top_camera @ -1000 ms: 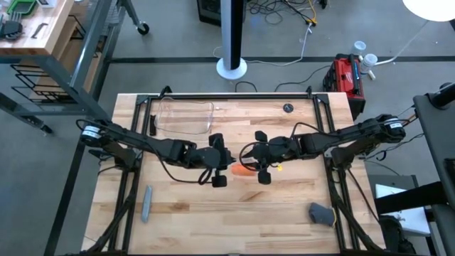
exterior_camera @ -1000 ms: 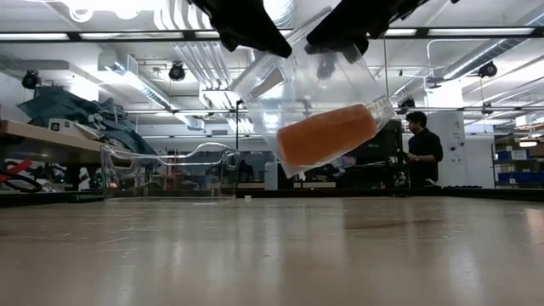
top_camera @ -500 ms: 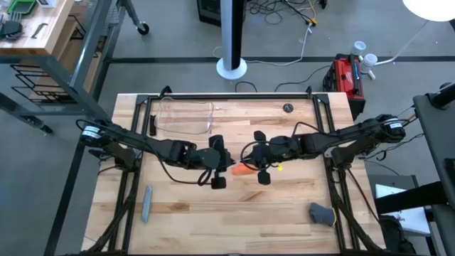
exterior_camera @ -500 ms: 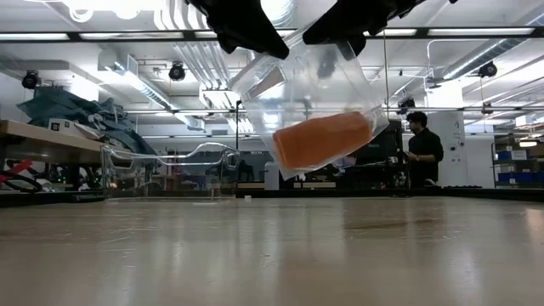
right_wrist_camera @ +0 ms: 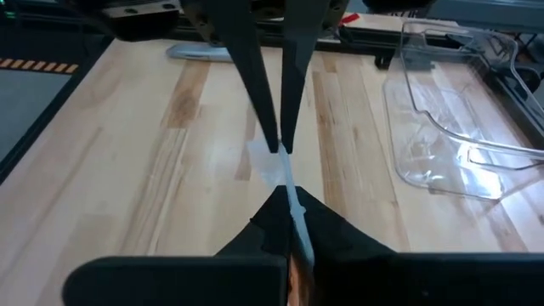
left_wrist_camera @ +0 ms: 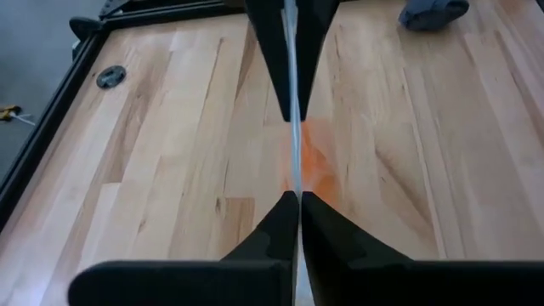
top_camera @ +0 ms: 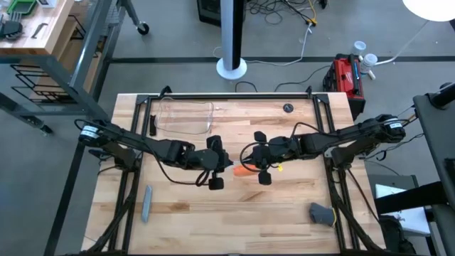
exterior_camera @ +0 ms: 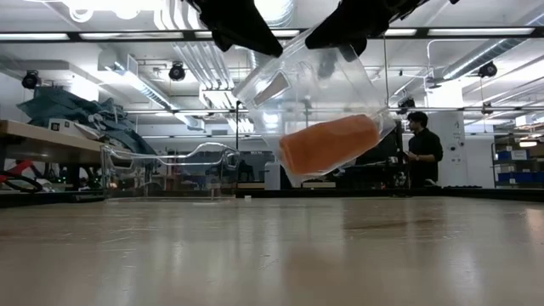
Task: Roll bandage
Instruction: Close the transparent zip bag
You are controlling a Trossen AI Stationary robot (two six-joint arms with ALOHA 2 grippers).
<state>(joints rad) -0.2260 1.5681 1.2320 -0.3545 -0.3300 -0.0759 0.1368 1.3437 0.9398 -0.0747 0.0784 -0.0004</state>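
Mid-table, above the wooden table [top_camera: 192,206]: left gripper [top_camera: 220,163] and right gripper [top_camera: 260,157], tip to tip, each clamped on a top edge of a clear plastic wrap [exterior_camera: 316,98]. Inside the wrap, hanging tilted and clear of the boards: the bandage [exterior_camera: 330,144], a stubby orange roll, its orange just visible between the two grippers from above [top_camera: 243,170]. Elsewhere on the table: clear plastic tray [top_camera: 186,115] at the far left, grey bar [top_camera: 146,203] near the front left, dark grey lump [top_camera: 321,213] at the front right. In the room beyond, a person [exterior_camera: 422,150] standing.
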